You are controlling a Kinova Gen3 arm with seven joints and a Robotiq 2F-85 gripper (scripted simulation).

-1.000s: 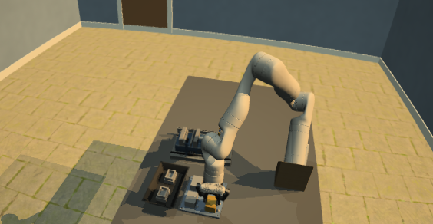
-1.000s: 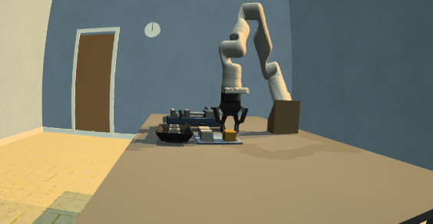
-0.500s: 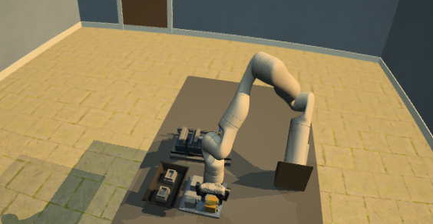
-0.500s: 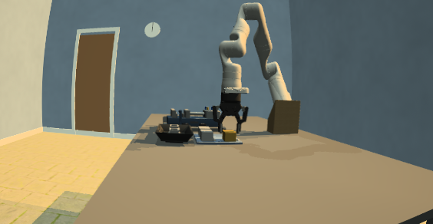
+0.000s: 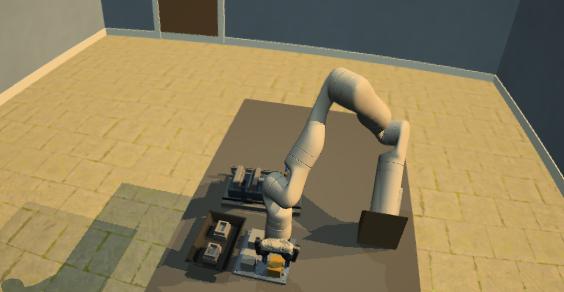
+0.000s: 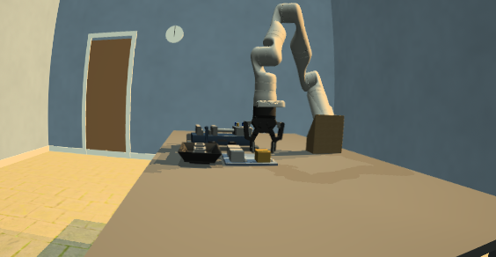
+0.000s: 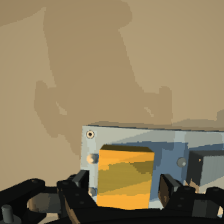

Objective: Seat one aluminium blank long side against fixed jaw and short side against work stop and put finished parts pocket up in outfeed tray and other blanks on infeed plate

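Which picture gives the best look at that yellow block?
The wrist view: the brass blank shows large in it, flat on the infeed plate. The top view half hides it under the end effector; in the exterior view it is tiny.

One brass blank (image 5: 274, 265) on the infeed plate (image 5: 239, 269); two aluminium blanks (image 5: 248, 261) beside it; two finished parts (image 5: 220, 230) in the outfeed tray (image 5: 200, 236); one vise (image 5: 235, 190).
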